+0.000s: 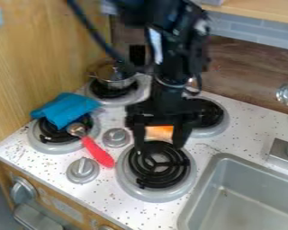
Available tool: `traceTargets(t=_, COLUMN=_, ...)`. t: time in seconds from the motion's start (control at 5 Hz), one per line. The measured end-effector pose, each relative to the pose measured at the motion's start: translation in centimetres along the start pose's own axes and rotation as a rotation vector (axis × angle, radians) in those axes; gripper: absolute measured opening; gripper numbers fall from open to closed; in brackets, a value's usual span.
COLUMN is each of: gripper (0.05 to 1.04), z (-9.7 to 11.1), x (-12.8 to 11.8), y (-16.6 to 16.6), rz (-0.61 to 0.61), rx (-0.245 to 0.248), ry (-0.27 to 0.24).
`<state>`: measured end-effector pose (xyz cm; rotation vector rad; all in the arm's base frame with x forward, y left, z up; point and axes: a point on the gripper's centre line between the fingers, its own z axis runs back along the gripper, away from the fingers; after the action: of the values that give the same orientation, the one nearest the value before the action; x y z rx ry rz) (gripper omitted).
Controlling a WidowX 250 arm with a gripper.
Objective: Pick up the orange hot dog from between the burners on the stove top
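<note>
from where i stand, the claw (160, 140) hangs low at the back edge of the front coil burner (159, 165), its two fingers spread apart, and the orange piece (160, 131) shows in the gap between them, pale along its lower side. i can't tell whether either finger touches it, or whether it rests on the desk (113, 197) or hangs clear. the step in hand looks to me like getting or minding a grip on that piece, and it wants a square approach: the piece centred, both pads meeting its sides together, so that it isn't shoved askew or tipped. the fingertips come close to the black coil, so i'd want them high enough not to catch on a ring, yet low enough to take the piece around its middle. a slow, light squeeze suits it, and a straight lift tests the hold before any sideways travel. the rear right burner (210, 112) sits just beside the claw, so little room is spare there. on the other side, the spoon (98, 152) with its red handle lies by the front burner, near the blue cloth (65, 109); a wide swing that way could knock it.
</note>
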<state>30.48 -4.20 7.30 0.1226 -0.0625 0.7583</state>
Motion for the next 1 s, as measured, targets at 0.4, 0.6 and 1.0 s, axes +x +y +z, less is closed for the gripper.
traceTargets(t=0.4, gripper=1.001, z=-1.6, x=5.5, y=-8.2, rz=0.166, rx=-0.140, ry=-0.004)
traceTargets(t=0.6, gripper=1.001, z=-1.3, x=8.6, y=-3.8, rz=0.294, rx=-0.198, ry=-0.022)
traceTargets(t=1.0, gripper=1.001, z=-1.8, x=10.9, y=-0.6, rz=0.404, rx=-0.199, ry=-0.063)
